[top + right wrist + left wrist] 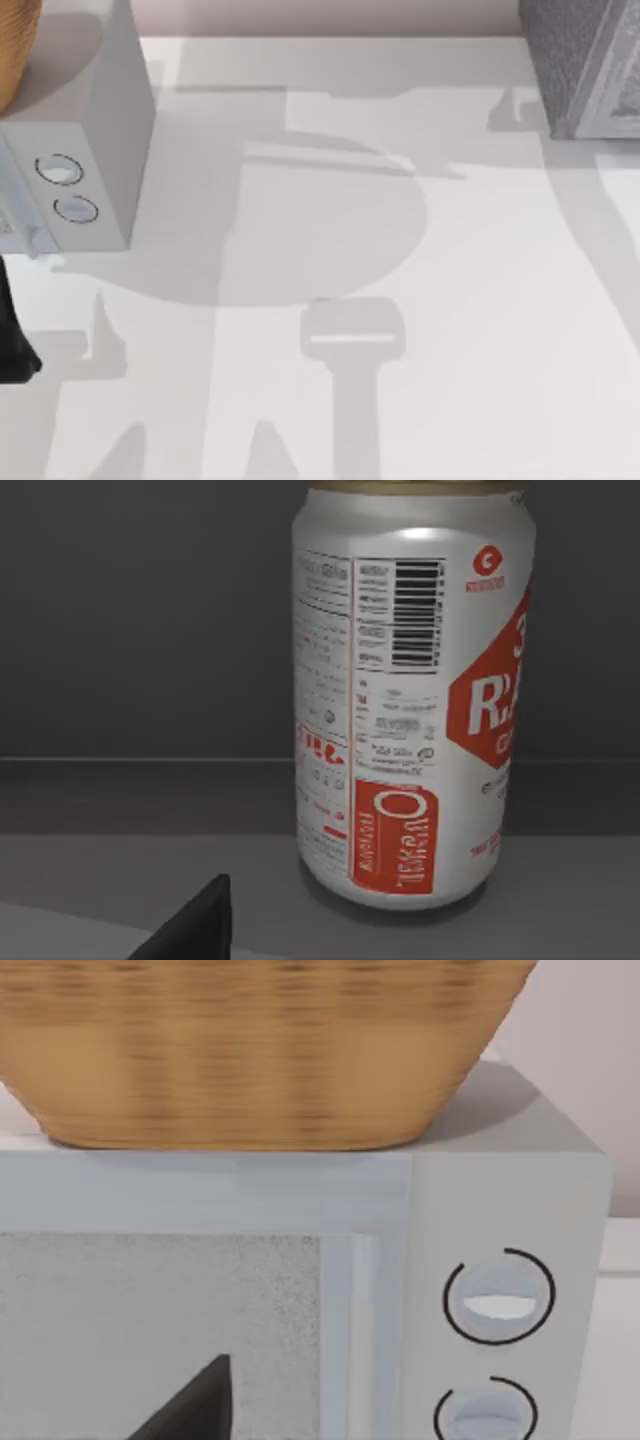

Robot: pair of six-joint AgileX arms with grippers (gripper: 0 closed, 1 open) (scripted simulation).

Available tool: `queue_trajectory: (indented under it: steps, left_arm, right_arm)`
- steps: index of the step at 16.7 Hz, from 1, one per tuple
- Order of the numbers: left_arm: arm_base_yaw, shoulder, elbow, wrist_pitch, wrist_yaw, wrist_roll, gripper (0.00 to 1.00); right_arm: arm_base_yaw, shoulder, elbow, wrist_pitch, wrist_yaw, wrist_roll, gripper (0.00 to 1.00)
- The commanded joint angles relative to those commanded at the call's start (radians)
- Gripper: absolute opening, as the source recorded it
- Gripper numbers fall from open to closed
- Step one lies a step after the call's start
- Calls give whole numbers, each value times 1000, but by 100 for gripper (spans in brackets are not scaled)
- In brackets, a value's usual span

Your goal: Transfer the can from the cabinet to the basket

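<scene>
Black fingertip point(195, 925) of the right gripper pokes into its wrist view, and whether that gripper is clenched or released I cannot tell. Just ahead of it the can point(415, 695) stands upright on the cabinet point(585, 65) floor, dark walls behind. Its silver side carries a barcode, fine print and red patches with big white letters "R" cut off. Over by the left gripper's fingertip point(195, 1405), the basket point(250, 1050) sits on top of the pale grey box with two round dials point(500, 1260), on the table point(480, 300).
</scene>
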Motion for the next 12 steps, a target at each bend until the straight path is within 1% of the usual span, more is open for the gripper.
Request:
queue_trajectory:
  steps: [3,7,12]
  left_arm:
    - [0,0,0,0,0,0,100]
    - [0,0,0,0,0,0,100]
    - [0,0,0,0,0,0,100]
  right_arm:
    - [0,42,36,14,3,0,100]
    - [-1,180,125,56,9,0,100]
    - [-1,198,137,62,10,0,100]
